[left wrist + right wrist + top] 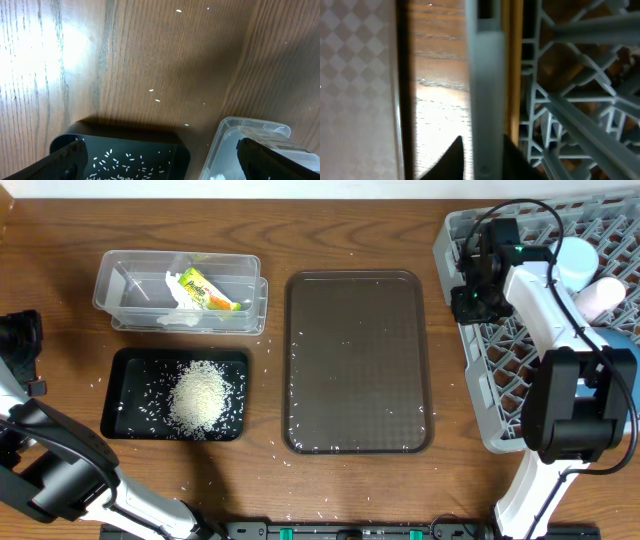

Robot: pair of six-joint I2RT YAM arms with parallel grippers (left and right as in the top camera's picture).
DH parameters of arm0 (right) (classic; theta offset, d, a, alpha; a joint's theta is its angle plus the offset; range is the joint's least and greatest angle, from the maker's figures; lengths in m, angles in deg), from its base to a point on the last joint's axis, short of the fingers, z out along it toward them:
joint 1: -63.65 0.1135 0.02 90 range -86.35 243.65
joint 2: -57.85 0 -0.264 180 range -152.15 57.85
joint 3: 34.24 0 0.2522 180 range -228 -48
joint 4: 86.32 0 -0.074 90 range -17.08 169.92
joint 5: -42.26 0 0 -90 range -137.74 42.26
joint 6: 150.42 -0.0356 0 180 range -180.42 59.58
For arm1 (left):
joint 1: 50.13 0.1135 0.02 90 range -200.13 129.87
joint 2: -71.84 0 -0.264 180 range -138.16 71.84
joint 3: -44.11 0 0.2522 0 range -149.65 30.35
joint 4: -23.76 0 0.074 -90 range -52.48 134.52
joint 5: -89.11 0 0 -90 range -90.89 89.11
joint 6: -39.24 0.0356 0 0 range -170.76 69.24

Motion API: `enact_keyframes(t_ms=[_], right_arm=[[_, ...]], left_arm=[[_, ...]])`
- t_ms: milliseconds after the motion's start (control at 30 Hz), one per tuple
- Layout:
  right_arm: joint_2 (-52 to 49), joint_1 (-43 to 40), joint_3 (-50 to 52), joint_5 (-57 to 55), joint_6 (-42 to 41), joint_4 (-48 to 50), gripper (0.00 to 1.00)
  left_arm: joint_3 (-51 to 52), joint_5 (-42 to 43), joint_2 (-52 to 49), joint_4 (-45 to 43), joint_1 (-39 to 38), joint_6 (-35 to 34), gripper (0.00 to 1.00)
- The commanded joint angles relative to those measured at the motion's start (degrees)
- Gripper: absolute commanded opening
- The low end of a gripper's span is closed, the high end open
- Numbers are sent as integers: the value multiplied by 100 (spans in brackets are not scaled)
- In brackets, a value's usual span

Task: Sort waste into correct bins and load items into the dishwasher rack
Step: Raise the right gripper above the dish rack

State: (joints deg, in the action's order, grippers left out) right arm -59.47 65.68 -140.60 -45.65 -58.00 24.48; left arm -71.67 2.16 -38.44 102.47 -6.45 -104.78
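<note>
The grey dishwasher rack (500, 380) stands at the right. It holds a light-blue bowl (577, 260), a pale cup (601, 296) and part of a dark-blue dish (625, 343). My right gripper (468, 292) straddles the rack's left wall (485, 75), one finger on each side, closing on it. The heap of rice (203, 396) lies in the black tray (120, 395). The yellow-green wrapper (205, 290) and white paper lie in the clear tub (130, 275). My left gripper (20, 338) is open and empty at the far left; its fingers (160, 167) frame the tray corner (170, 150) and the tub (235, 135).
The large brown serving tray (358, 360) lies between the bins and the rack. Stray rice grains (154, 95) dot the wooden table around the black tray and the brown tray. The right arm's base stands at the front right beside the rack.
</note>
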Motion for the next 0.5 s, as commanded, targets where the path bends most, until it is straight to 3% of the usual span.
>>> enact_keyframes(t_ms=[0, 267, 467], right_arm=[[-2, 31, 15, 138, -452, 79, 13], [-2, 48, 15, 138, -1161, 323, 6], [-2, 184, 15, 136, -1676, 481, 7]], left_arm=[[-20, -31, -20, 37, 17, -9, 98], [-20, -31, -20, 35, 17, -7, 98], [-20, -31, -20, 35, 17, -9, 98]])
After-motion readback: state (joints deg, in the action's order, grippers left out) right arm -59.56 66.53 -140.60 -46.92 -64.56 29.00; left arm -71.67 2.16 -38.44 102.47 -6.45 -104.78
